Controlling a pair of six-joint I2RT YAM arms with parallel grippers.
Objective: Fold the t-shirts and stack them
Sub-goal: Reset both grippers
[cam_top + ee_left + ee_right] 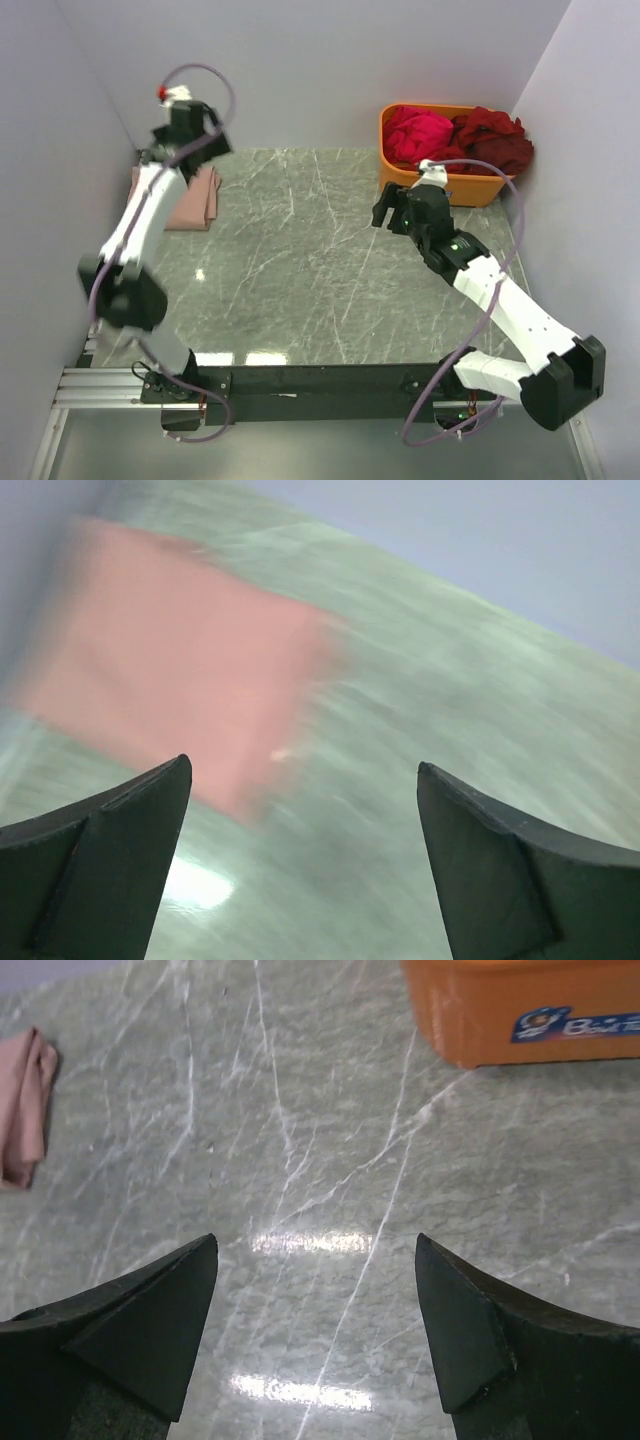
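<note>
A folded salmon-pink t-shirt (pixel 190 200) lies on the marble table at the far left, by the wall. My left gripper (pixel 195 135) hangs high above its far end. In the blurred left wrist view, that gripper (pixel 303 770) stands open and holds nothing, with the pink t-shirt (pixel 180 670) below and ahead of it. A magenta t-shirt (pixel 418 133) and a dark red t-shirt (pixel 495 140) lie crumpled in the tub. My right gripper (pixel 385 212) hovers open over bare table in front of the tub. Nothing is between its fingers (pixel 316 1245).
The orange plastic tub (pixel 470 188) stands at the far right corner, and its near wall (pixel 530 1010) shows in the right wrist view. That view also catches the pink t-shirt (pixel 25 1105) at its left edge. Purple walls close in the table (pixel 300 260) on three sides.
</note>
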